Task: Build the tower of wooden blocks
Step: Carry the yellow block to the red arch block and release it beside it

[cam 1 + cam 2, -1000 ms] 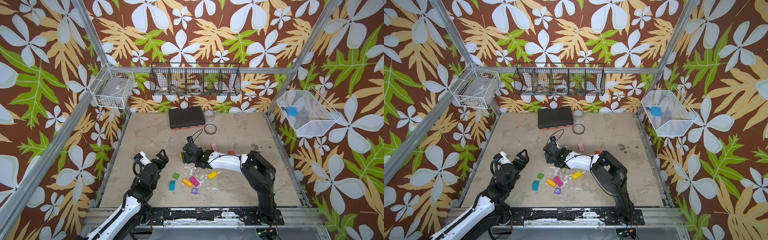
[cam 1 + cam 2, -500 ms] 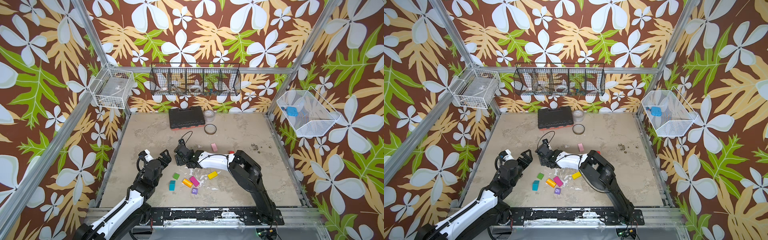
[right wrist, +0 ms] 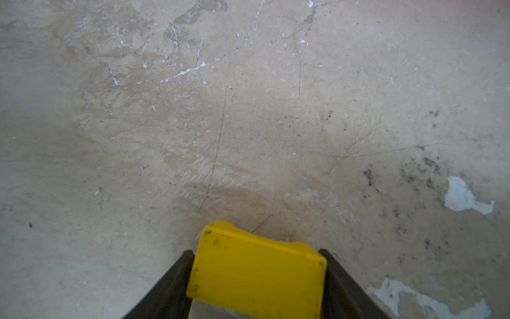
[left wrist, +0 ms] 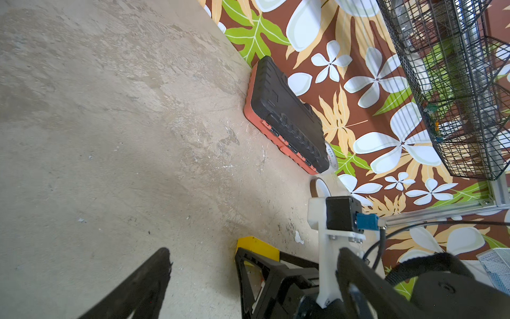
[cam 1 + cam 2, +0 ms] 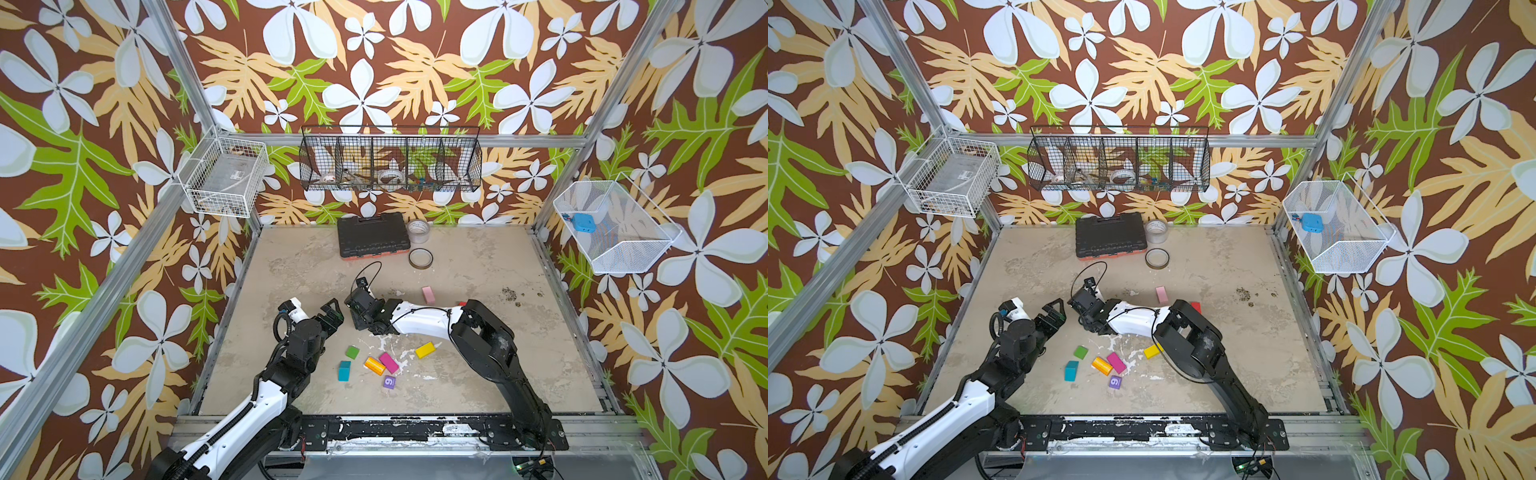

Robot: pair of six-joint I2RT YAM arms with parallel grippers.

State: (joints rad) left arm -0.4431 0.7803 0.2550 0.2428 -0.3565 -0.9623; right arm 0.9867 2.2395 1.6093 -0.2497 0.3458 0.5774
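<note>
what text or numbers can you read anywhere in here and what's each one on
"9", or "6" turned round: white digit on the small purple wood cube.
Print on the pale tape roll beside the black plastic tool case: too blurred to read.
Small label on the clear box in the white wire basket: too small to read.

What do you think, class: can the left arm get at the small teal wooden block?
Probably yes: the left claw is open and empty, and the teal block lies uncovered near that arm, nothing between.
</note>
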